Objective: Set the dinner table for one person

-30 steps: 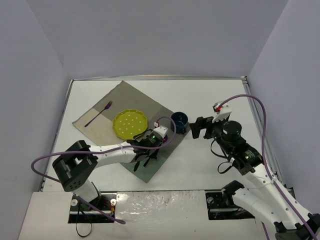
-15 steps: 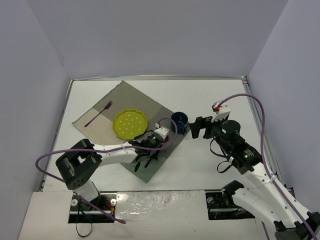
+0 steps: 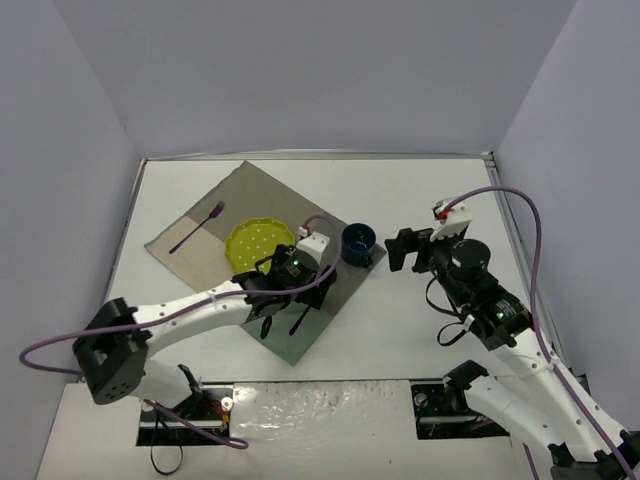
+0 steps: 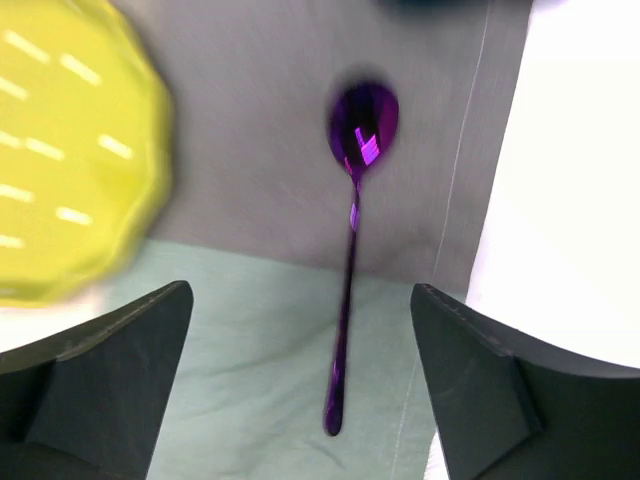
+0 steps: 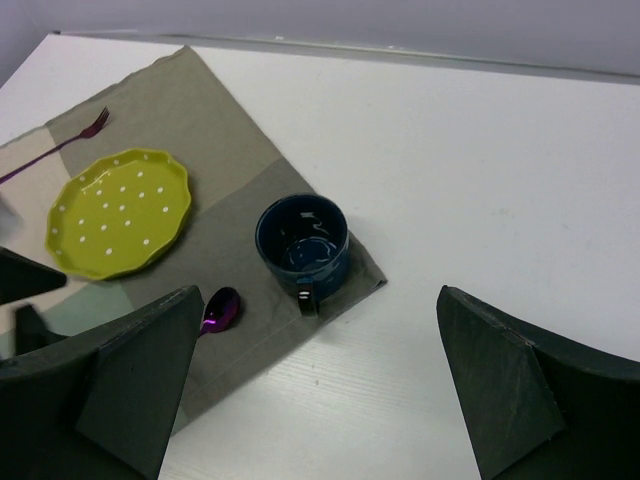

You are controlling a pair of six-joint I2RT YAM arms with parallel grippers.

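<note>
Purple spoon (image 4: 352, 250) lies on the cloth (image 4: 250, 200); my left claw (image 4: 300, 290), wide and empty, should rise straight off it.

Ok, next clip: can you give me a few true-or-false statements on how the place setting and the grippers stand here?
1. The purple spoon lies flat on the cloth, between the open fingers of the left gripper and touching neither. True.
2. The fork lies on the opposite side of the yellow plate from the blue mug. True.
3. The blue mug stands on the yellow plate. False: it stands on the cloth beside the plate, near the cloth's corner.
4. The right gripper is shut on the mug. False: it is open, empty and apart from the mug.
5. The spoon's bowl overlaps the plate. False: cloth shows between them.
</note>
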